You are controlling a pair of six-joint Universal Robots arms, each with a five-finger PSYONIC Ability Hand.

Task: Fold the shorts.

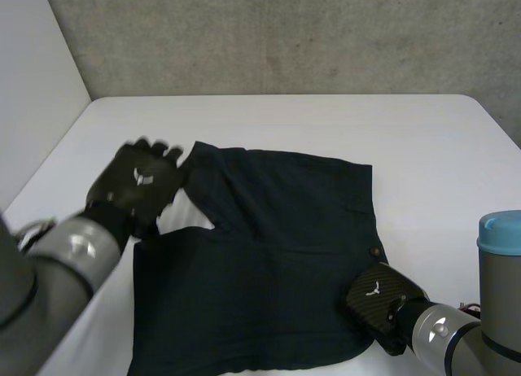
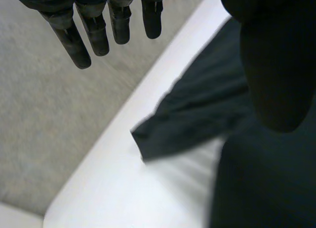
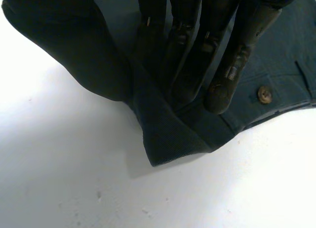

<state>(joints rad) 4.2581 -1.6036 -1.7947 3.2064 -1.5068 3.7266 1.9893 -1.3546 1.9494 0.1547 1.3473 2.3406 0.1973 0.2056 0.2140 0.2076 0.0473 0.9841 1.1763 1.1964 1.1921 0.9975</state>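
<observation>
Dark navy shorts (image 1: 269,246) lie spread flat on the white table (image 1: 423,148), waistband to the right and legs to the left. My left hand (image 1: 137,181) hovers open above the far leg's hem. Its fingers (image 2: 94,25) are straight and apart from the thumb, with nothing between them, and the leg's corner (image 2: 197,119) lies on the table below. My right hand (image 1: 378,293) is at the near end of the waistband. Its fingers (image 3: 197,50) and thumb pinch the waistband corner (image 3: 168,134), lifting it a little. A button (image 3: 265,94) sits beside the fingertips.
A grey concrete wall rises behind the table's far edge. A white panel (image 1: 32,91) stands along the table's left side. Bare table surface (image 1: 440,172) lies to the right of the shorts and beyond them.
</observation>
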